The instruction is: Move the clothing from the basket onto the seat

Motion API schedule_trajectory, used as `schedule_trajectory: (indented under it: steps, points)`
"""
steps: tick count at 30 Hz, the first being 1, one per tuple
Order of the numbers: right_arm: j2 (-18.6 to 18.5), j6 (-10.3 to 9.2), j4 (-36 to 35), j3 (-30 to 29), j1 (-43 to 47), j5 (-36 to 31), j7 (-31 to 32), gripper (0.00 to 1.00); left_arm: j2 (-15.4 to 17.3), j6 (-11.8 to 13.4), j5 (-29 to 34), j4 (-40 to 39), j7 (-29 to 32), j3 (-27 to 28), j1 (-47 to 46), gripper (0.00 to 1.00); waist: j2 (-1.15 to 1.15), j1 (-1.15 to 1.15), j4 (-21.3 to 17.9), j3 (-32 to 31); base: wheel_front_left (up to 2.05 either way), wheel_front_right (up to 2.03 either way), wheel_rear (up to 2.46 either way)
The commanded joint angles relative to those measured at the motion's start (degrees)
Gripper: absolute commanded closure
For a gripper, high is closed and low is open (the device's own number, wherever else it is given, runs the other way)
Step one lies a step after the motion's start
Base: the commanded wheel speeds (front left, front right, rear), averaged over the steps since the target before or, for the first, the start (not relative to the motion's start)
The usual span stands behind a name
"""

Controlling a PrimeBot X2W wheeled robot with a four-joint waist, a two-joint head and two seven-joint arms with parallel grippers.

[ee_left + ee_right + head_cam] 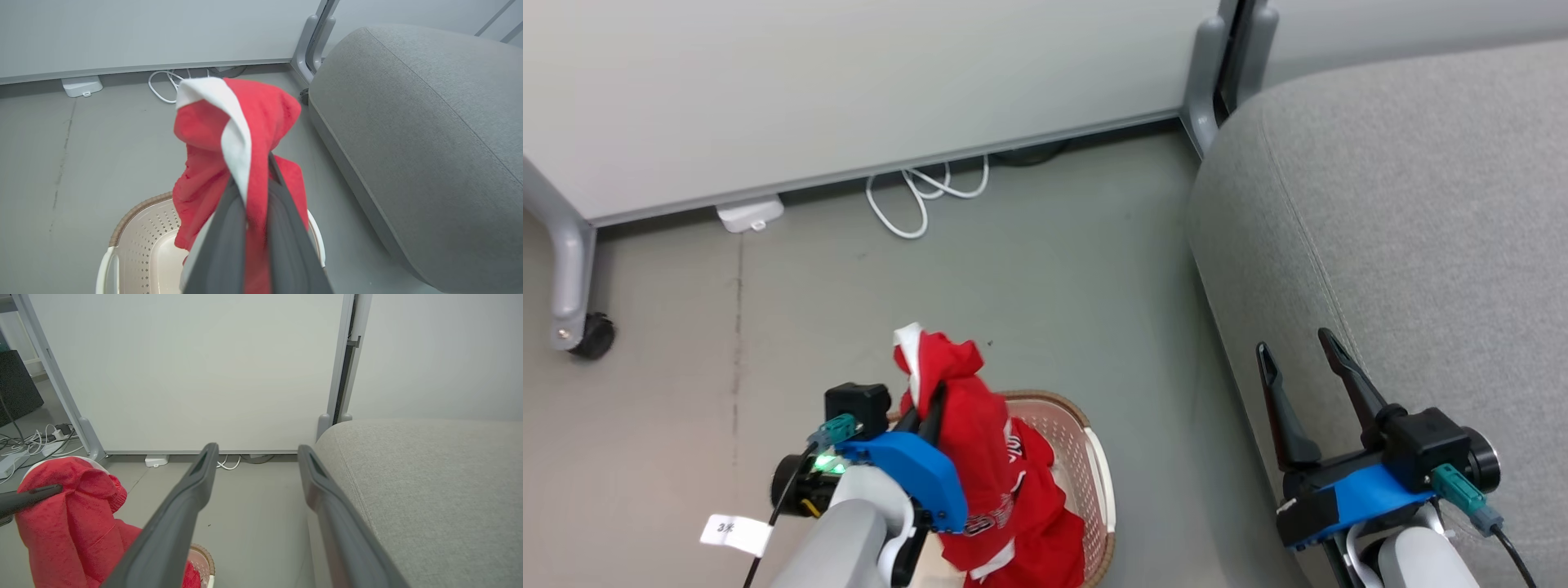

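While the clothing (964,425) hangs over the basket (1098,469), pinched in the clenched left gripper (929,404), it should be lifted clear of the basket before swinging right to the seat (1405,204). At the seat's edge the right gripper (1294,343) gapes, empty. Count: one basket, one seat, two grippers; whether there are one or two garments is unclear.
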Motion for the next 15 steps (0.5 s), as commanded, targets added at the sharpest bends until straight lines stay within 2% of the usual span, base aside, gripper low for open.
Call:
schedule_trajectory:
  steps: [1, 15]
  points:
    - [-0.19, 0.03, 0.13, -0.12, 0.78, -0.19, -0.22, 0.00, -0.04, -0.13, -0.35, -0.69, 0.18, -0.50, -0.01, 1.00, -0.01, 0.01, 1.60, -1.94, 0.00, 0.00, 0.00]
    - [-0.19, 0.03, -0.30, 1.45, 3.68, -1.11, 1.69, 0.00, 1.04, -0.13, -8.11, -15.22, 3.60, -13.20, -4.98, 1.00, -0.01, 0.01, 3.22, -6.90, 0.00, 0.00, 0.00]
